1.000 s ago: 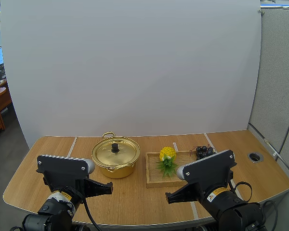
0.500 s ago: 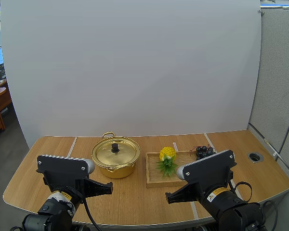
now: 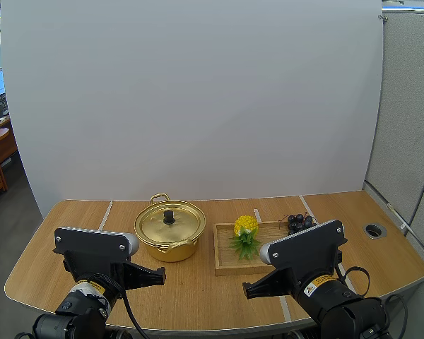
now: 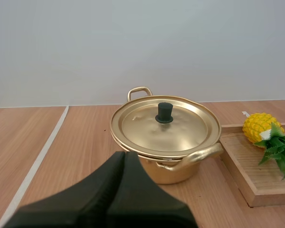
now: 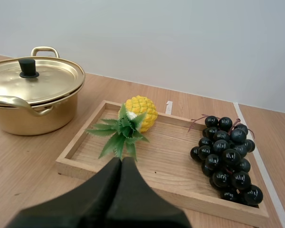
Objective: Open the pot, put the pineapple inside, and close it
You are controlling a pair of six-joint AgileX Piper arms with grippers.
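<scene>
A gold pot [image 3: 169, 244] stands on the table left of centre, its lid [image 3: 171, 223] on and a black knob [image 3: 169, 217] on top. Lying on its side in a wooden tray [image 3: 222, 267] to the pot's right is a small yellow pineapple [image 3: 245, 227] with green leaves. My left gripper [image 3: 160, 275] hangs shut near the front edge, short of the pot [image 4: 171, 173]. Also shut, my right gripper [image 3: 247, 289] sits in front of the tray [image 5: 80, 164], with the pineapple [image 5: 141, 110] just beyond its tips. Both grippers [image 4: 125, 154] [image 5: 121, 160] hold nothing.
A bunch of dark grapes [image 3: 299, 223] lies at the tray's right end, beside the pineapple. A round cable hole [image 3: 374, 230] is set in the table at the far right. Bare wood lies left of the pot and along the front edge.
</scene>
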